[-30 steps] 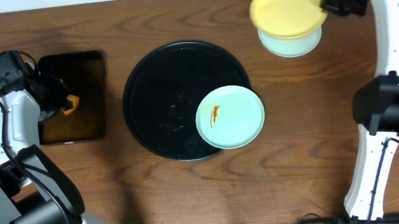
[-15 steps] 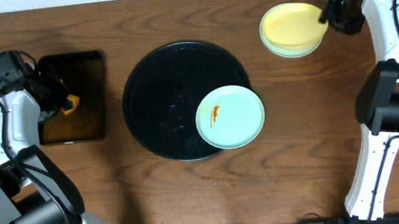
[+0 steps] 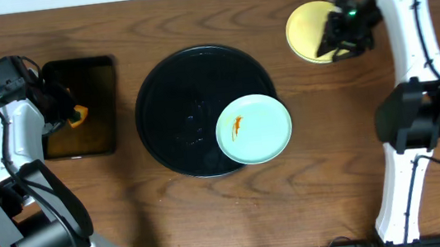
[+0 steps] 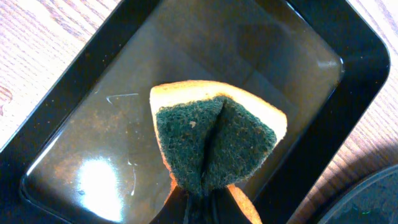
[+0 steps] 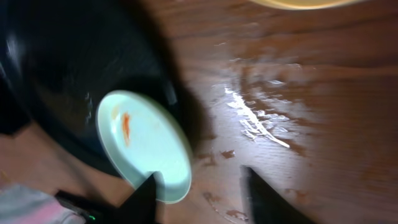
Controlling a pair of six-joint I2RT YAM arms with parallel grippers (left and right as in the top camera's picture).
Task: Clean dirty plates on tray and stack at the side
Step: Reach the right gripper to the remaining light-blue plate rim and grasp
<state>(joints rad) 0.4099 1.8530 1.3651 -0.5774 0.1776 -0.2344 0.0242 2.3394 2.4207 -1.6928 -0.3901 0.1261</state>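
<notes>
Mint plate (image 3: 254,128) orange-smeared; yellow plate (image 3: 306,29); black tray (image 3: 173,112).

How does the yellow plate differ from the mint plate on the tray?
The yellow plate lies off the tray, stacked on another plate; the mint plate sits on the tray, overhanging its rim. The mint plate bears an orange smear; the yellow plate shows none. Both are small and round.

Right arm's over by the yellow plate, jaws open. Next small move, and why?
Probably swing the right gripper toward the mint plate: it is open and empty, the yellow plate already lies at the side, and the mint plate, on the tray, shows an orange smear. The left gripper holds the sponge ready.
</notes>
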